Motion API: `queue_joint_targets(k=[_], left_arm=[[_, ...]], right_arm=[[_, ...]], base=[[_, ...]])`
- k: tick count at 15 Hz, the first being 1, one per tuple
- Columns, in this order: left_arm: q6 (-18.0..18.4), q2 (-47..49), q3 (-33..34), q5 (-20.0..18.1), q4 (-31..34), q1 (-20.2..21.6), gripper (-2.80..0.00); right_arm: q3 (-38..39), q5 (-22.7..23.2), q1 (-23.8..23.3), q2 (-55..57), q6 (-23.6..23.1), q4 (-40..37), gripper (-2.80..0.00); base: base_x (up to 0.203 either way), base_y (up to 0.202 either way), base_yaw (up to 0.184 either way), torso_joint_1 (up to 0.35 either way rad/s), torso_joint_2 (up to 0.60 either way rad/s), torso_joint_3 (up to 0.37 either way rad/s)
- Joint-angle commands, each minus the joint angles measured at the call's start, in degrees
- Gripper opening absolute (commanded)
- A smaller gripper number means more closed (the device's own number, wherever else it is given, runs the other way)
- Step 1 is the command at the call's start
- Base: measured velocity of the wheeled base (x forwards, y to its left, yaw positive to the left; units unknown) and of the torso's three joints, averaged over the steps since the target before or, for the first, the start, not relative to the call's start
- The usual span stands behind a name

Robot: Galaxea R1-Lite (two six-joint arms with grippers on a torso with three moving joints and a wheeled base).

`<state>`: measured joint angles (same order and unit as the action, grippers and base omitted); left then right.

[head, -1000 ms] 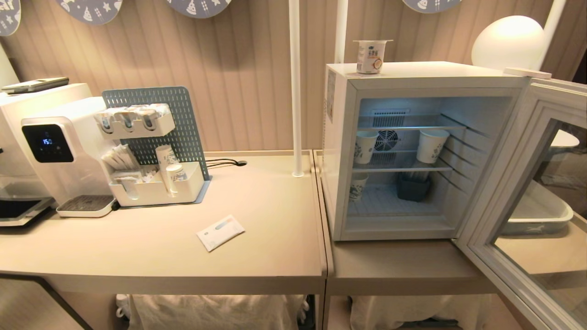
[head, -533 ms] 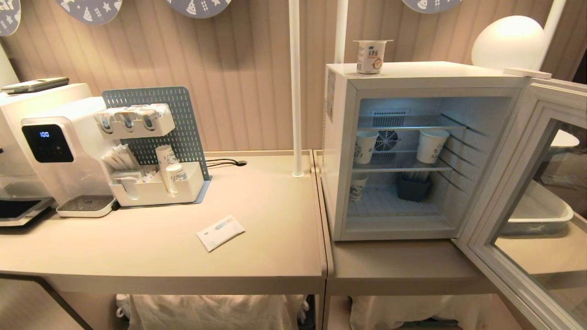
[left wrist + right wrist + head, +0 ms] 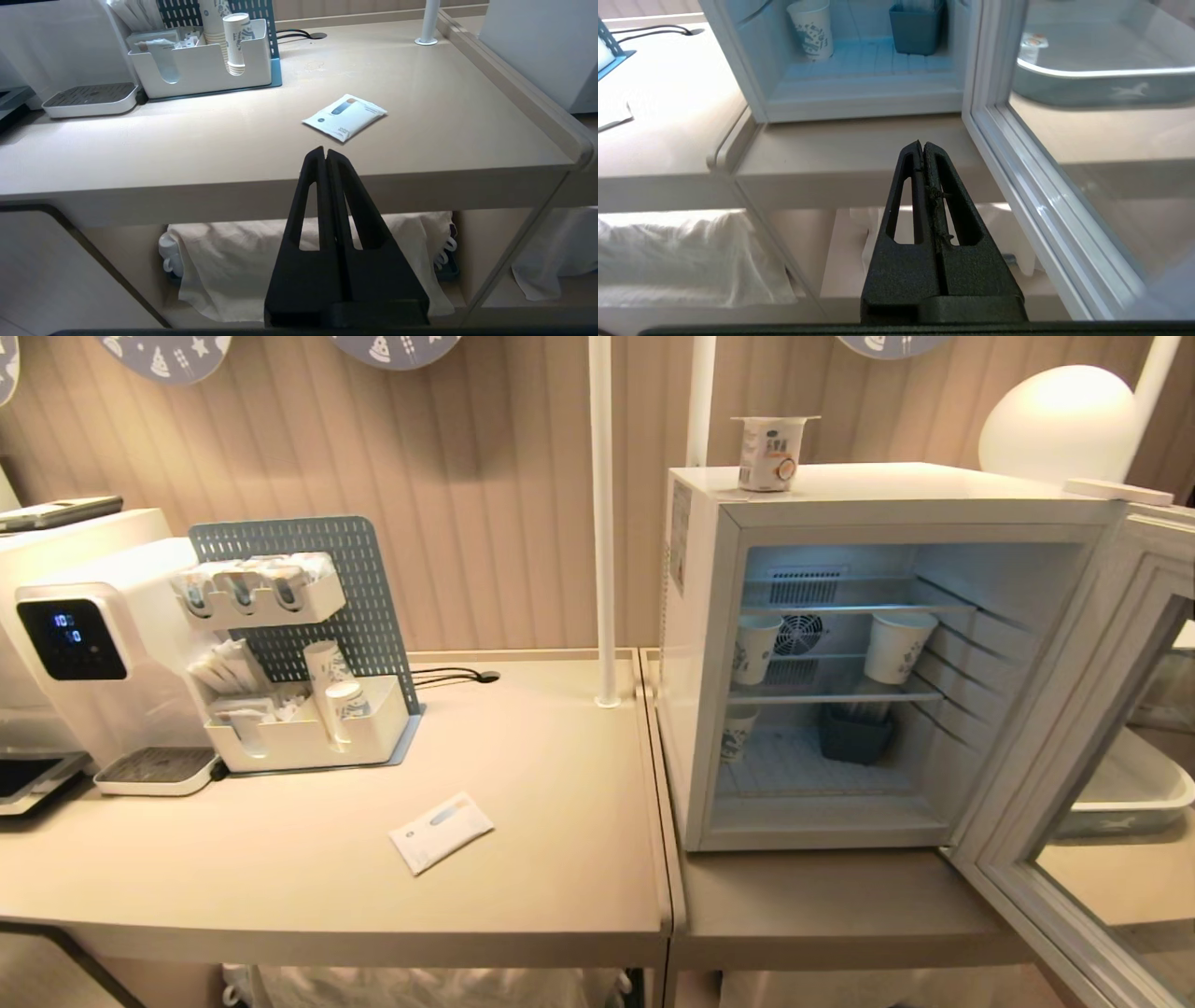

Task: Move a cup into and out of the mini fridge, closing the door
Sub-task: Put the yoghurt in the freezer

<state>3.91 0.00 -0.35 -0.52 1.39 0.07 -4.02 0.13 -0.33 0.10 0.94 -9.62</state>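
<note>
Your left gripper (image 3: 325, 150): matte black, two flat tapered fingers (image 3: 310, 186) forming narrow wedge, each with long slot-shaped cutout, smooth surface, broad blocky base. Your right gripper (image 3: 923, 143): same black wedge shape and slotted fingers (image 3: 907, 186), but grainier texture; you see rough, frayed black bits along seam between fingers. No cables, screws or markings visible on either.

cup (image 3: 774, 453) atop mini fridge (image 3: 695, 644), door (image 3: 1074, 784) open

L claw (image 3: 325, 152), R claw (image 3: 923, 144): both closed, empty
</note>
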Motion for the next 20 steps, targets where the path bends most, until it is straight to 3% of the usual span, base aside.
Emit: queue_joint_targets(k=[1, 9, 12, 15, 20], left_arm=[[0.05, 0.09, 0.09, 0.08, -0.07, 0.01, -2.8], [-0.21, 0.09, 0.09, 0.08, -0.07, 0.01, -2.8], [-0.68, 0.09, 0.09, 0.17, -0.07, -0.03, -2.8], [-1.18, 0.09, 0.0, 0.17, -0.07, 0.01, -2.8], [-1.09, 0.09, 0.0, 0.08, -0.07, 0.01, -2.8]], right_arm=[[-0.02, 0.04, -0.11, 0.08, 0.03, -0.05, -2.8], [-0.23, 0.31, -0.1, -0.1, -0.53, 0.58, -2.8], [-10.75, 4.48, -0.04, 1.81, -0.77, -0.42, -2.8], [-22.07, 8.37, -0.04, 13.98, -1.0, -0.91, -2.8], [-33.99, 14.81, 0.21, 33.52, -2.18, 5.41, -2.8]], base=[[0.198, 0.0, 0.001, 0.002, 0.0, 0.002], [0.036, 0.0, 0.0, 0.0, 0.0, 0.001], [0.0, 0.0, 0.0, 0.0, 0.0, 0.0], [0.0, 0.0, 0.0, 0.0, 0.0, 0.0], [0.0, 0.0, 0.0, 0.0, 0.0, 0.0]])
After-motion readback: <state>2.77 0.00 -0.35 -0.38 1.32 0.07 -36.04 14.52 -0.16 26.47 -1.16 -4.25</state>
